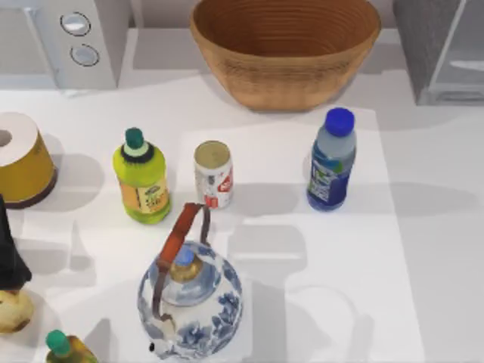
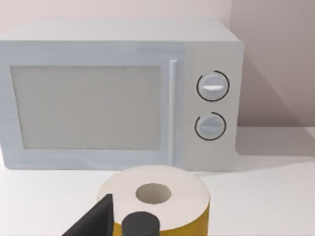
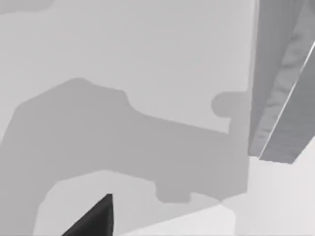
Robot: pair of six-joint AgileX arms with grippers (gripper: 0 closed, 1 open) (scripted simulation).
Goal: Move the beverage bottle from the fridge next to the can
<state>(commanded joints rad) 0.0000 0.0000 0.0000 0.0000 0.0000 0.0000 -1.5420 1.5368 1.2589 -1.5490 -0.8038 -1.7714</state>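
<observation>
The beverage bottle (image 1: 331, 160), clear blue with a bright blue cap, stands upright on the table in front of the basket's right end. The small white-and-silver can (image 1: 213, 174) stands upright to its left, with a clear gap between them. The grey fridge (image 1: 442, 49) sits at the back right corner, and its side (image 3: 280, 98) also appears in the right wrist view. My left arm (image 1: 7, 257) is at the table's left edge; a dark part of my left gripper (image 2: 98, 221) hangs in front of the yellow cylinder. A dark part of my right gripper (image 3: 93, 219) hangs above bare table near the fridge.
A woven basket (image 1: 285, 45) stands at the back centre and a white microwave (image 1: 68, 38) at the back left. A yellow-green bottle (image 1: 141, 178) is left of the can, a blue-white teapot (image 1: 189, 299) in front of it. The yellow cylinder (image 1: 21, 159) stands far left.
</observation>
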